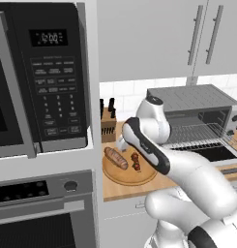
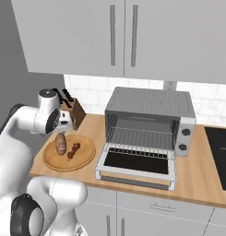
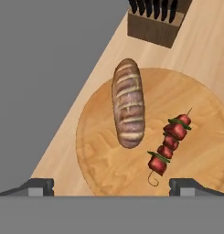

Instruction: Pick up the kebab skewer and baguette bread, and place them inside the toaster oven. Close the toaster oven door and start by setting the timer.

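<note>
Two foods below open claw (image 3: 111,185), baguette bread (image 3: 128,109), kebab skewer (image 3: 170,141)

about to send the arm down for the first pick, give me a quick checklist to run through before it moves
1. pincer open, nothing held: ok.
2. kebab skewer lying free on the wooden board, apart from the bread: ok.
3. baguette bread on the same board, nothing on top of it: ok.
4. pincer lined up over a target: ok, it hangs roughly over the loaf.
5. toaster oven door dropped open, wire rack bare: ok.
6. knife block clear of the descent: ok, it stands beyond the board's far edge.
</note>
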### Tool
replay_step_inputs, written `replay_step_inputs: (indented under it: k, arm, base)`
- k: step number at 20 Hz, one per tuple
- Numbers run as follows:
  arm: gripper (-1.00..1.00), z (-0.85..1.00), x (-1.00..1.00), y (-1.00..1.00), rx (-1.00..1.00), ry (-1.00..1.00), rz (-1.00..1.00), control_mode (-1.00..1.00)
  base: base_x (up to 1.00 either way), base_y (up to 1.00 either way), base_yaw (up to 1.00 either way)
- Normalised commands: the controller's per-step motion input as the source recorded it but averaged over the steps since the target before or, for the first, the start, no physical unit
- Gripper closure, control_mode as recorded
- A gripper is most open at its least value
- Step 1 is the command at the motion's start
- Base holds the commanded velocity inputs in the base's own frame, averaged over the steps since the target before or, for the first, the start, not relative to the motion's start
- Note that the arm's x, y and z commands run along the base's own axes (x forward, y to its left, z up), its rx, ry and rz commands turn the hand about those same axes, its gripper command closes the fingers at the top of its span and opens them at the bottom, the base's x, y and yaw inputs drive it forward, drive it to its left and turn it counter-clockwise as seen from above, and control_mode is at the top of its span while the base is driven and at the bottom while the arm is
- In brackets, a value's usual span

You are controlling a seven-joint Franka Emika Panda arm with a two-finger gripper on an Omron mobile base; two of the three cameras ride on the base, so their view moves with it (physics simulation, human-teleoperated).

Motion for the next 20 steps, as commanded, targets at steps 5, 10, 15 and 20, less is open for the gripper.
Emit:
replay_step_inputs:
  k: [5, 10, 15, 20]
  arm:
    - [-1.00, -0.43, 0.41, 0.00, 0.01, 0.08, 0.05, -1.00]
    - [-1.00, -0.38, 0.41, 0.05, 0.00, 0.07, 0.01, -1.00]
    - [-1.00, -0.19, 0.28, 0.07, 0.00, 0.07, 0.00, -1.00]
    - [-1.00, -0.21, 0.21, 0.09, 0.00, 0.06, 0.00, -1.00]
  base:
    - [0.00, 0.00, 0.00]
    - [0.00, 0.00, 0.00]
    - [0.00, 0.00, 0.00]
    - [0.00, 0.00, 0.00]
